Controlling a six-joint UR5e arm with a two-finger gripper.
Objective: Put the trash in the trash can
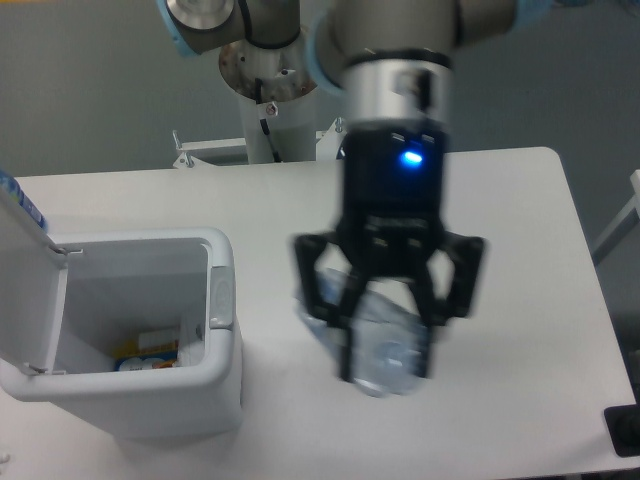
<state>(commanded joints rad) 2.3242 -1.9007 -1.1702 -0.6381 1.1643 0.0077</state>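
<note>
A: So, where was the bottle (385,345)?

B: It was clamped in the hand (385,335). The black fingers (318,285) were closed around the clear, blue-tinted plastic, and the bottle lay slanted between them, its lower end towards the camera. The whole hand was blurred, so I could not make out the bottle's cap or exactly where the pads touched.

A: Was it resting on the tabletop (530,250)?

B: It appeared to be lifted clear of the white surface, though the blur made that hard to judge. It hung to the right of the trash can (135,400), apart from it, not over the opening.

A: And the can itself?

B: It stood at the left front of the tabletop, a large white bin with rounded corners. Its lid (25,290) was flipped up at the left side, so the inside showed. Some colourful packaging scraps (150,352) lay at the bottom.

A: Did you see the tissue?

B: I could not pick it out anywhere.

A: Anything on the arm?

B: A blue light (408,158) glowed on the wrist above the hand.
</note>
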